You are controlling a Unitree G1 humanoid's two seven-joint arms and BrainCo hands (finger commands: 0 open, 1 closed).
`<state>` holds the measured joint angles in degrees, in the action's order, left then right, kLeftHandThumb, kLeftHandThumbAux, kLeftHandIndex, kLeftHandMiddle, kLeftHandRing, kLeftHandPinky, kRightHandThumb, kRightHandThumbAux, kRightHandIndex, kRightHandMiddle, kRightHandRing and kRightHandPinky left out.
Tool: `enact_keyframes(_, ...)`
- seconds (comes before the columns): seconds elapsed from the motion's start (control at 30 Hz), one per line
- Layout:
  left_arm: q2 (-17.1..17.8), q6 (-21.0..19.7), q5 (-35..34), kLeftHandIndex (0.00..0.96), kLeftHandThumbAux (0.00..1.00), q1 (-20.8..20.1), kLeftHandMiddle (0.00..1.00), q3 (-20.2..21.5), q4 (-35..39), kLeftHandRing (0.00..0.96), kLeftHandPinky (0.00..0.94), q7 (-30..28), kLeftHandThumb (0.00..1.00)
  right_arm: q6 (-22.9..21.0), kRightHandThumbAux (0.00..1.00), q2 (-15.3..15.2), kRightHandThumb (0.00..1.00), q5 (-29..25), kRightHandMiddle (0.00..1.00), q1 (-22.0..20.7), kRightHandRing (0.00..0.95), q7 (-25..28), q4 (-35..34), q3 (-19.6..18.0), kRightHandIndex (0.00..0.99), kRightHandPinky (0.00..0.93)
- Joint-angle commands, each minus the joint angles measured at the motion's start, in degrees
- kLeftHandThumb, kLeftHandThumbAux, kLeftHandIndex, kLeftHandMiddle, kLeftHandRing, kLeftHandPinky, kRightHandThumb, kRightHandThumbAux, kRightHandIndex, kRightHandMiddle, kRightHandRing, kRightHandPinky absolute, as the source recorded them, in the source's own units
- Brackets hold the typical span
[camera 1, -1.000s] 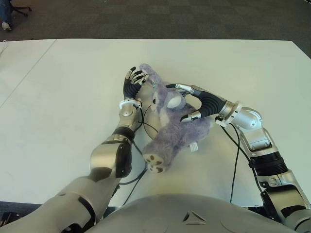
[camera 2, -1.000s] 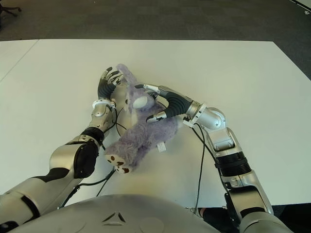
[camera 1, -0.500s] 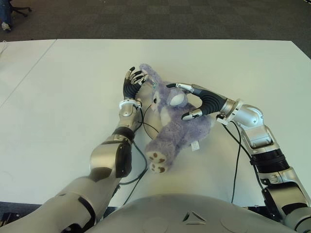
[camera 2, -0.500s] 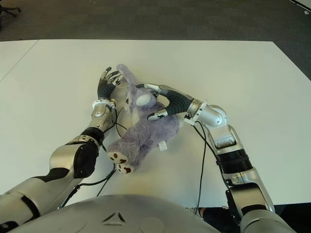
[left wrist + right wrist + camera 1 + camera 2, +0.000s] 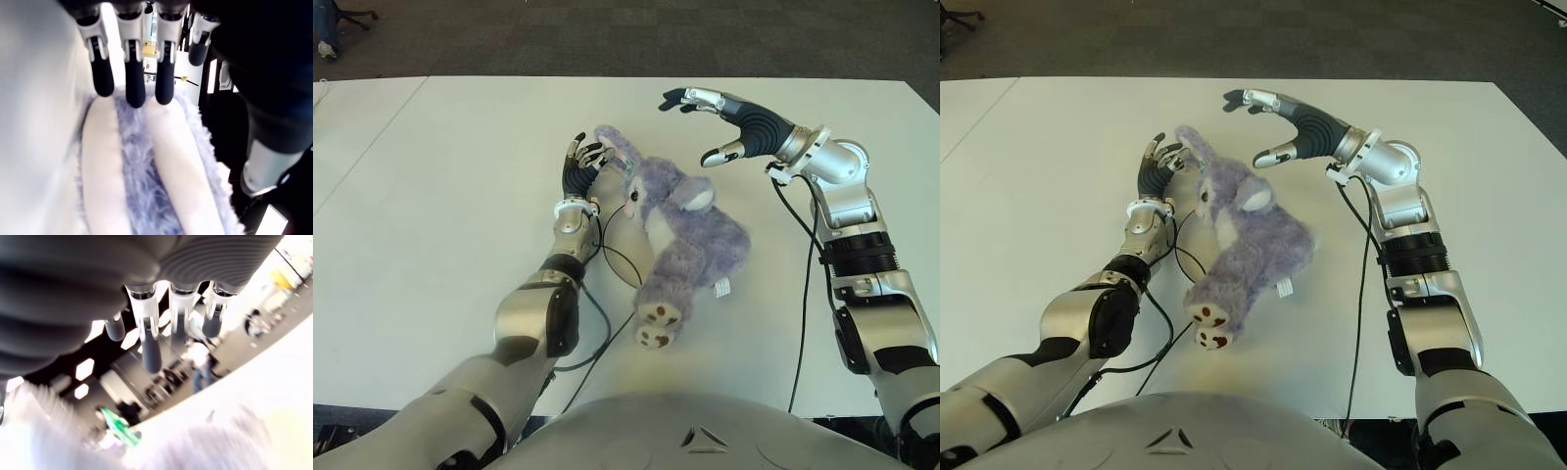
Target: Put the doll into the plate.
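Note:
The doll (image 5: 677, 233), a purple plush animal with long ears and white feet soles, lies on its side on the white table (image 5: 440, 196), feet toward me. My left hand (image 5: 584, 157) stands upright at the doll's left, fingers (image 5: 134, 83) straight and spread, their tips at the doll's ear (image 5: 146, 191) without gripping it. My right hand (image 5: 710, 125) hovers above the table behind and to the right of the doll's head, open and holding nothing; its fingers (image 5: 150, 350) hang loose. A plate's rim shows between my left wrist and the doll, partly under the doll.
Black cables (image 5: 612, 259) loop on the table between my left forearm and the doll. A seam (image 5: 367, 147) crosses the table's left part. Dark carpet (image 5: 636, 39) lies beyond the far edge. Bare table spreads to the left and right.
My right hand has let go of the doll and risen toward the back right. The doll has settled flatter, its feet swung to the right. The left hand has not moved.

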<state>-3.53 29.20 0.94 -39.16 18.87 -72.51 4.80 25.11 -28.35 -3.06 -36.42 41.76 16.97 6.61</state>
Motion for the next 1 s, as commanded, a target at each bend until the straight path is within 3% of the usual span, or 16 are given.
enact_keyframes(0.03,-0.7,-9.7,-0.6,0.107,0.685,6.8,0.288,0.3,-5.5,0.304,0.290,0.6,0.000,1.5,0.385,1.1,0.024,-4.8,0.000,-1.2,0.000,3.7,4.6,-1.7,0.000,0.000)
enact_keyframes(0.17,-0.7,-9.5,-0.6,0.095,0.686,6.8,0.289,0.3,-5.4,0.305,0.294,0.6,0.000,0.1,0.361,0.7,0.035,-6.9,0.000,-2.2,0.000,5.5,5.3,-2.8,0.000,0.000)
enact_keyframes(0.3,-0.8,-9.5,-0.7,0.099,0.695,6.8,0.287,0.5,-5.4,0.302,0.283,0.5,0.000,-4.9,0.317,0.2,0.054,-8.4,0.000,-4.2,0.000,6.9,5.3,-3.3,0.000,0.000)
enact_keyframes(0.57,-1.0,-9.7,-0.7,0.100,0.709,6.7,0.282,0.5,-5.4,0.296,0.295,0.9,0.000,-20.6,0.286,0.5,0.112,-12.8,0.000,-7.5,0.000,8.4,1.4,-4.4,0.000,0.000)
enact_keyframes(0.8,-1.1,-9.6,-0.6,0.104,0.704,6.5,0.287,0.3,-5.3,0.307,0.315,1.3,0.000,-28.3,0.297,0.3,0.148,-15.0,0.000,-7.7,0.000,8.2,-1.4,-5.5,0.000,0.000)
enact_keyframes(0.9,-1.2,-9.4,-0.8,0.108,0.704,6.5,0.292,0.5,-5.3,0.314,0.319,1.6,0.000,-33.3,0.332,0.1,0.176,-17.7,0.000,-8.8,0.000,8.0,1.7,-8.3,0.000,0.000)
enact_keyframes(1.0,-1.2,-9.3,-0.8,0.106,0.700,6.4,0.291,0.5,-5.3,0.314,0.311,1.6,0.000,-34.9,0.366,0.3,0.185,-18.6,0.000,-9.2,0.000,7.9,3.9,-9.9,0.004,0.000)
